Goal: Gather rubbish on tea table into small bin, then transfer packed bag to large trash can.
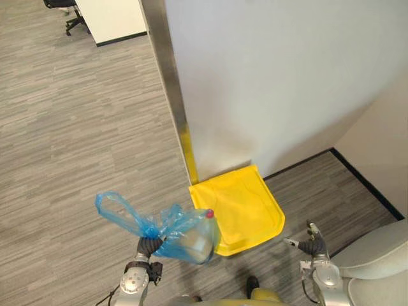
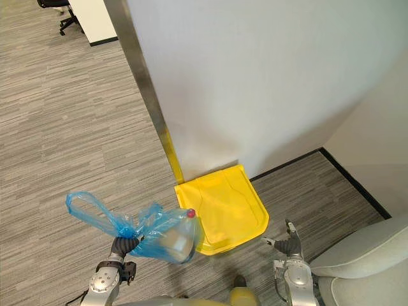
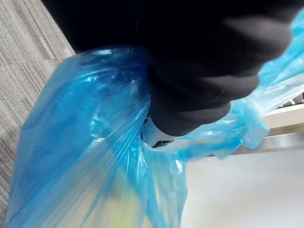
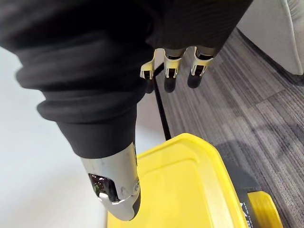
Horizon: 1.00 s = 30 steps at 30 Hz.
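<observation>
Left eye view: one blue rubbish bag point(image 1: 185, 237), full and see-through, hangs above the grey plank-pattern floor point(image 1: 76, 127). Its bunched neck is clenched in the left hand point(image 1: 148, 246) at the bottom edge. One loose handle loop sticks out to the robot's left, and one red cap point(image 1: 210, 214) shows through the plastic. Just beyond the bag stands one large trash can point(image 1: 245, 204), its yellow top closed, at the foot of one white wall point(image 1: 287, 76). The right hand point(image 1: 310, 245) is low on the right, beside one pale grey armchair point(image 1: 382, 255). One black office chair point(image 1: 64, 13) stands in the far left corner of the floor

Right eye view: the same scene; one metal strip point(image 2: 137, 70) runs down the wall's edge toward the trash can

Left wrist view: blue plastic bunches tight against the left hand's dark cover

Right wrist view: the right hand's fingers are straight and slightly spread, the thumb apart, holding nothing, above the trash can's yellow top and the floor
</observation>
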Available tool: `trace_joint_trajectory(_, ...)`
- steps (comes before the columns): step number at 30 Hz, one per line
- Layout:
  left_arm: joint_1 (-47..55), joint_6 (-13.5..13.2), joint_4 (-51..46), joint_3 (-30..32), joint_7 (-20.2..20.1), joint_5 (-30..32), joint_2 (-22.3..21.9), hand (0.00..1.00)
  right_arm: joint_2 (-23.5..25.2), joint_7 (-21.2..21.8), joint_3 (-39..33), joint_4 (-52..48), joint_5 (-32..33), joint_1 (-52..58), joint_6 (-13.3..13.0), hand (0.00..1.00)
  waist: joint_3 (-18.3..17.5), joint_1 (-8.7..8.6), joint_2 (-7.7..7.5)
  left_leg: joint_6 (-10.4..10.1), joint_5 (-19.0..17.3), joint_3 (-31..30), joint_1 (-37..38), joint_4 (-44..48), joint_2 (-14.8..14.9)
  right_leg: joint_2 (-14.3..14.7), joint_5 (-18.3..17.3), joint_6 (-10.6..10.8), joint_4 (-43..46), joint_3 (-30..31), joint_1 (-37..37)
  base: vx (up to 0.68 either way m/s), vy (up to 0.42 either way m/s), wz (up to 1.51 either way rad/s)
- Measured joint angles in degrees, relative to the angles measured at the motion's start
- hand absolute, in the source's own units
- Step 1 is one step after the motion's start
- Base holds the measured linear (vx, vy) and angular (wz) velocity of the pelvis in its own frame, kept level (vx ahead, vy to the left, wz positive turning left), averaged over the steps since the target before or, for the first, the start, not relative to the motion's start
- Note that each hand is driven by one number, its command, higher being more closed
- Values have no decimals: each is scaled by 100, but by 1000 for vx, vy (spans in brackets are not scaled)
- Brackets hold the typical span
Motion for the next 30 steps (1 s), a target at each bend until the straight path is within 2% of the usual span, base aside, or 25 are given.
trace_joint_trajectory(8, 29, 6, 177, 13, 6, 0, 0, 100, 87, -94, -23, 83, 7, -37, 4, 0, -18, 19, -35, 2, -1, -5, -112, -73, -31, -6, 62, 27, -118, 7, -122, -88, 1, -4)
trace_joint_trajectory(11, 64, 8, 177, 62, 11, 0, 2, 100, 87, -100, -22, 83, 11, -145, 8, 0, -15, 32, -41, 13, -8, -3, -227, -187, -4, 65, 197, -3, -144, 57, -325, -135, -28, -13)
trace_joint_trajectory(14, 133, 9, 166, 159, 15, -1, 2, 100, 85, -119, -8, 81, 48, -222, 14, 0, -6, 107, -69, 58, -62, 32, -251, -71, -6, 68, 197, 6, 9, 152, -423, -130, -13, -15)
trace_joint_trajectory(17, 153, 13, 62, 138, 27, -5, 4, 100, 97, -219, 0, 66, 66, -290, 23, 0, 41, 149, -124, 113, -388, -41, -465, 392, 37, -46, -102, 37, 756, 101, -742, -106, 9, 8)
trace_joint_trajectory(18, 149, 18, -34, 124, 37, -6, -1, 100, 147, -244, -45, -2, 92, -313, 51, 0, 183, 138, -162, 195, -474, -167, -362, 469, 29, -117, -178, 56, 1307, -80, -838, -74, 25, 23)
trace_joint_trajectory(19, 127, 17, -122, 111, 55, -9, -5, 100, 195, -297, -67, -115, 116, -360, 71, 0, 353, 126, -143, 281, -520, -223, -254, 554, 67, -152, -235, 55, 2247, -289, -1249, -120, 10, 33)
trace_joint_trajectory(20, 39, 21, -147, -4, 112, -15, 25, 100, 247, -337, -72, -371, 133, -350, 88, 0, 548, 127, -113, 386, -676, -299, -200, 938, 203, -221, -541, -18, 2587, -648, -1552, -100, 8, 18)
trace_joint_trajectory(21, 10, 21, -147, -16, 123, -15, 35, 100, 254, -338, -68, -427, 153, -352, 96, 0, 573, 142, -137, 398, -727, -297, -187, 1021, 217, -230, -538, -23, 2519, -691, -1594, -82, 2, 19)
trace_joint_trajectory(22, -73, 20, -151, -32, 139, -42, 84, 100, 275, -349, -2, -629, 240, -359, 109, 0, 648, 166, -169, 396, -924, -288, -207, 1355, 224, -270, -477, 44, 2031, -891, -1737, -8, -66, 9)
trace_joint_trajectory(23, -173, 22, -155, -40, 149, -67, 129, 100, 278, -346, 57, -816, 255, -377, 113, 0, 705, 166, -292, 345, -1158, -288, -207, 1704, 223, -332, -442, 41, 1544, -1129, -1734, 15, -96, 10)
trace_joint_trajectory(24, -203, 25, -152, -55, 160, -69, 110, 100, 262, -346, 61, -882, 256, -376, 113, 0, 697, 175, -307, 322, -1296, -311, -204, 1878, 236, -383, -523, -11, 1575, -1300, -1676, 105, -145, -6)
trace_joint_trajectory(25, -274, 21, -161, -129, 200, -68, 74, 100, 204, -352, 60, -971, 264, -432, 112, 0, 671, 212, -291, 242, -1514, -327, -221, 2122, 286, -293, -420, 66, 1469, -1193, -1542, 184, -111, -12)
trace_joint_trajectory(27, -534, 21, -156, -275, 243, -67, 44, 100, 135, -373, -46, -1117, 268, -461, 109, 0, 745, 187, -202, 170, -1597, -480, -239, 2172, 363, -132, -527, 243, 1680, -957, -1583, 197, -104, 18)
trace_joint_trajectory(28, -733, 20, -157, -349, 242, -66, 39, 100, 132, -382, -212, -1155, 296, -280, 117, 0, 745, 139, -203, 149, -1601, -671, -239, 2095, 303, 33, -711, 314, 2023, -476, -1726, 236, -127, 67)
trace_joint_trajectory(30, -889, 19, -168, -351, 243, -64, -16, 100, 138, -377, -513, -1159, 384, 4, 146, 0, 734, 147, -191, 92, -1629, -906, -136, 1987, 188, 94, -1010, 174, 2606, -149, -1866, 280, -126, 71)
